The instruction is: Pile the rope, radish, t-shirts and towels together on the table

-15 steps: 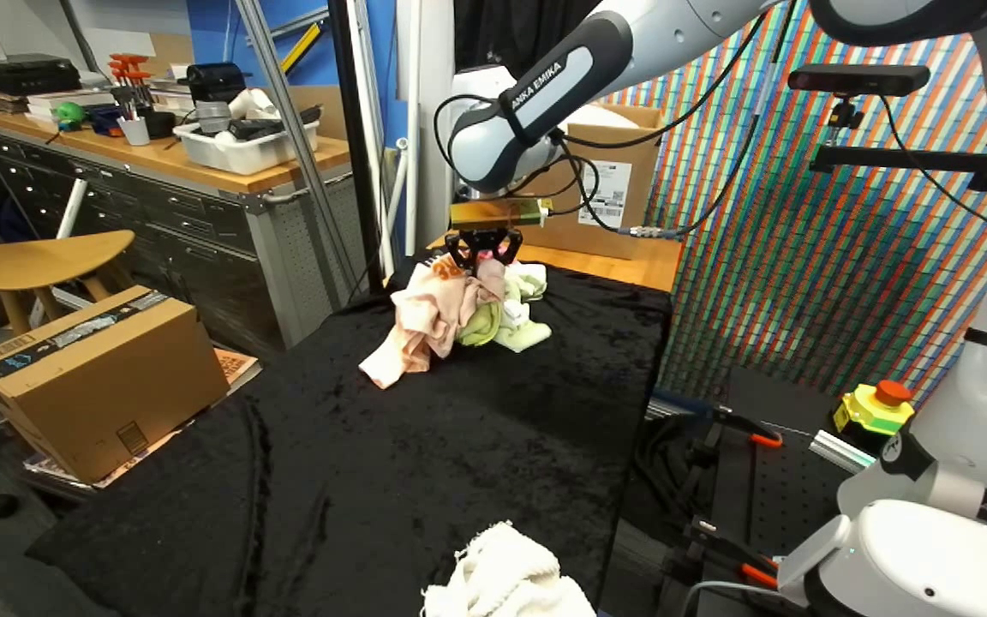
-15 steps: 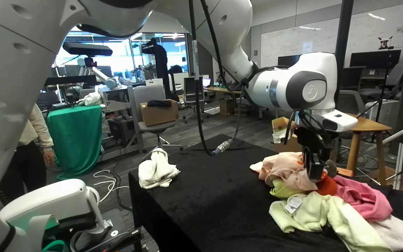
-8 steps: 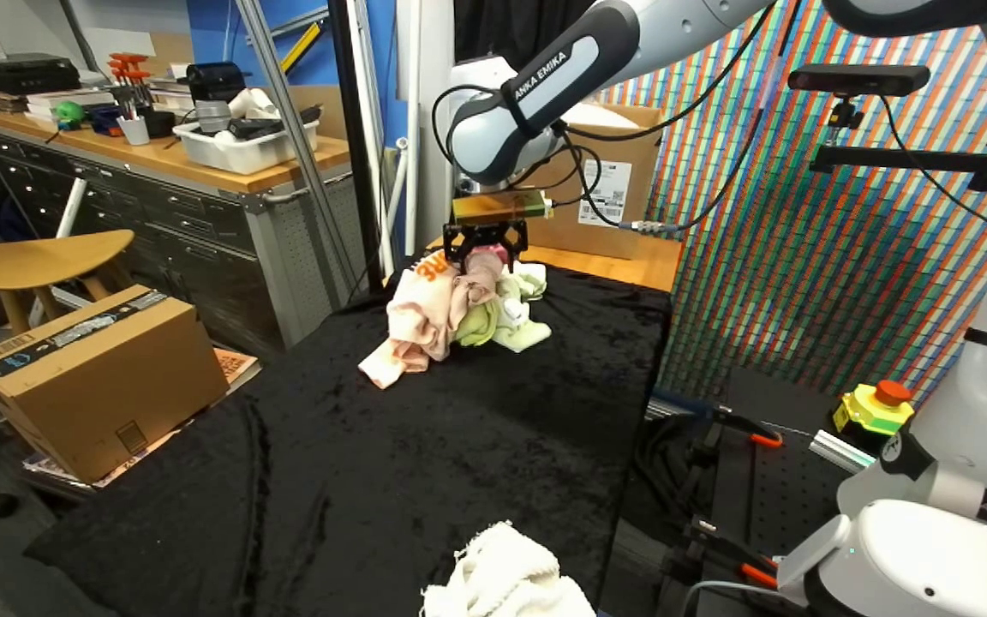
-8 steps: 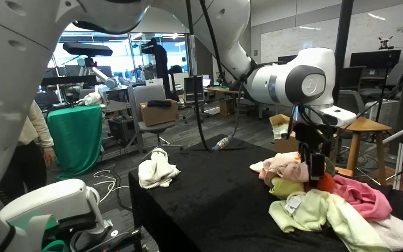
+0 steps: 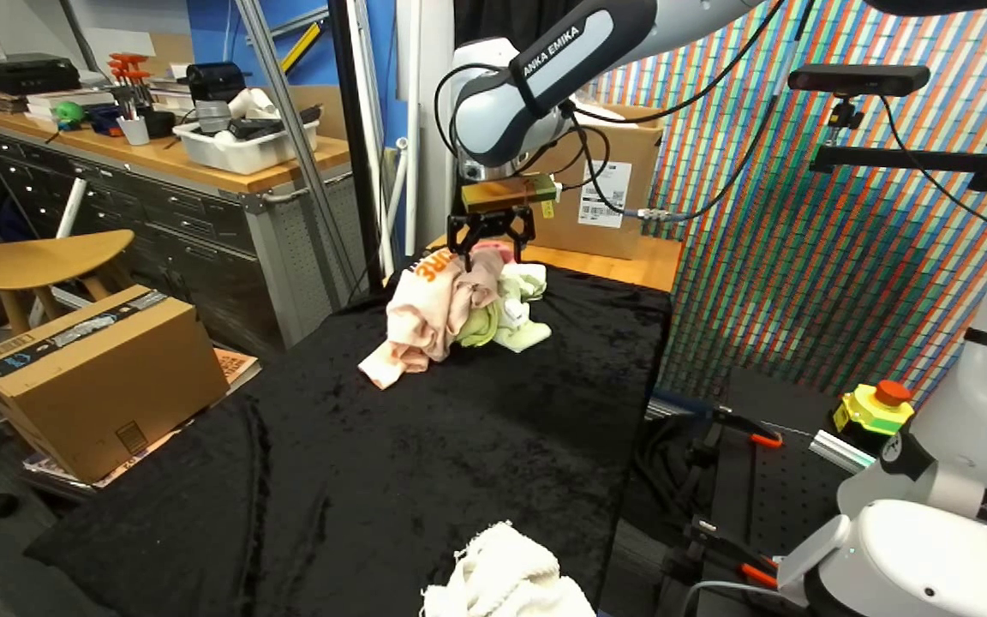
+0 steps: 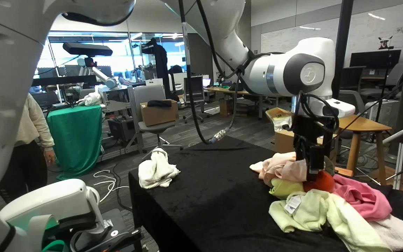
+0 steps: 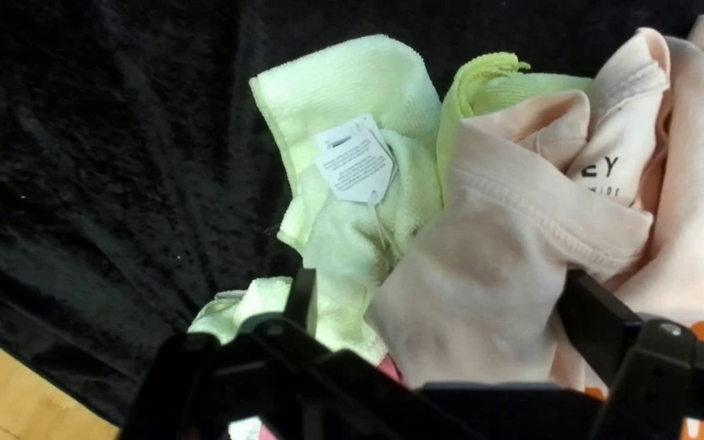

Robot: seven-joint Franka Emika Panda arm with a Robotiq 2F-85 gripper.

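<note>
Velvety black tabletop [image 5: 356, 480], soft peach orange-print t-shirt [image 5: 422, 315] at twelve o'clock in an exterior view, fingers [image 7: 597, 319] spread wide astride its fold, so I'd lift straight up.

In the wrist view, the gripper [image 7: 439, 281] and cream t-shirt [image 7: 486, 287] are hiding all but slivers of the pink t-shirt [image 7: 390, 368]; print on the white tag [image 7: 357, 160] is showing too small for reading. In an exterior view, the gripper is partly covering the red radish [image 6: 322, 182] on the right. In an exterior view, the frame's near edge is cutting off the white towel [image 5: 506, 572].
</note>
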